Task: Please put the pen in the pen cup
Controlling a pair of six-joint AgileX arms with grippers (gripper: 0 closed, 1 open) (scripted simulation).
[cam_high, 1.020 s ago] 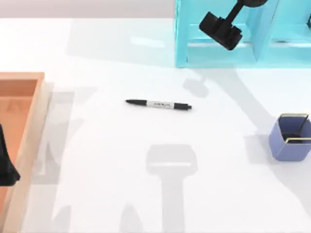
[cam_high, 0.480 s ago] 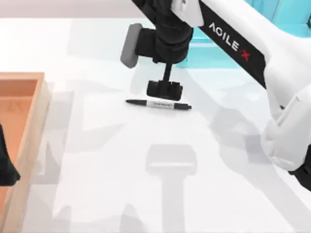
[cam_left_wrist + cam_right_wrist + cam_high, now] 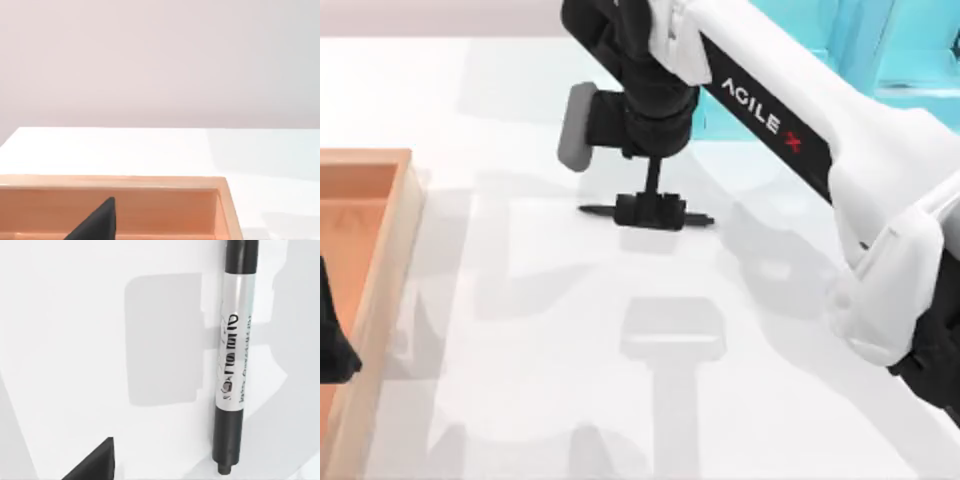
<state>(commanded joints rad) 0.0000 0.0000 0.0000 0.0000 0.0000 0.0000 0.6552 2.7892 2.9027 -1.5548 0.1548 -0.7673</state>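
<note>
The pen lies flat on the surface, the right tool over its middle; its fingers are apart. It should straddle the label band squarely before clamping. The left tool sits parked by the tray.

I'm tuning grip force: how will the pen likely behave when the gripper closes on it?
The pen looks slim, round and smooth, lying flat on the table, so it may roll if nudged. It is probably stiff and light. The right gripper sits over its middle, favouring a balanced lift.

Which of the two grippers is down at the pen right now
The right gripper. It sits over the middle of the pen near the table's centre, while the left gripper is parked over the orange tray at the left edge.
</note>
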